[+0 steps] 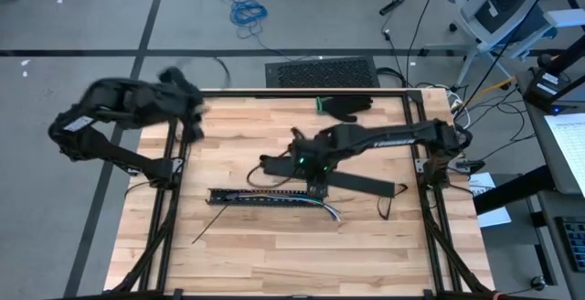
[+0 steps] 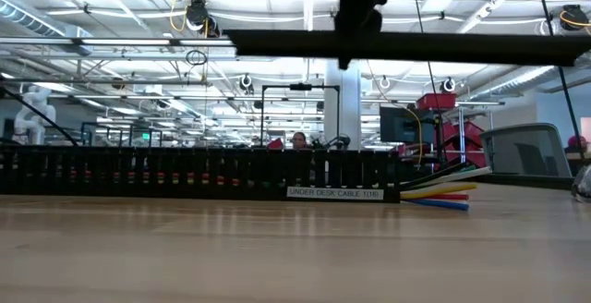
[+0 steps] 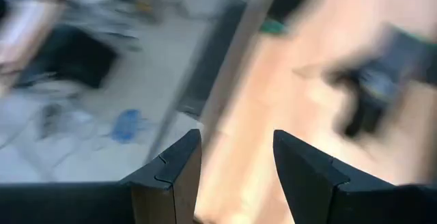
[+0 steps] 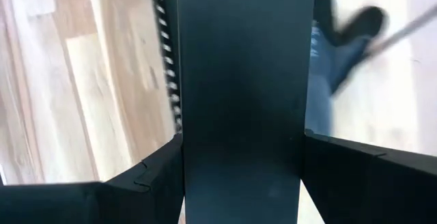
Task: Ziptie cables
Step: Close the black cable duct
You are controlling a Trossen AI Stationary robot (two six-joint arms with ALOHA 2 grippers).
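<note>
- The cables (image 1: 326,209) lie in the slotted channel (image 1: 265,197) mid-table, ends fanning out at its right.
- They look light, soft and floppy; best gripped at those free ends.
- Right gripper (image 4: 240,166) pinches a flat black strip (image 4: 242,80) above the channel.
- Left gripper (image 3: 235,157) hangs spread and empty over the table's far-left edge.

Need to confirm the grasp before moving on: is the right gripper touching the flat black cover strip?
Touching. In the right wrist view the black cover strip fills the space between the right gripper's two fingers, both pressed against its edges.
</note>
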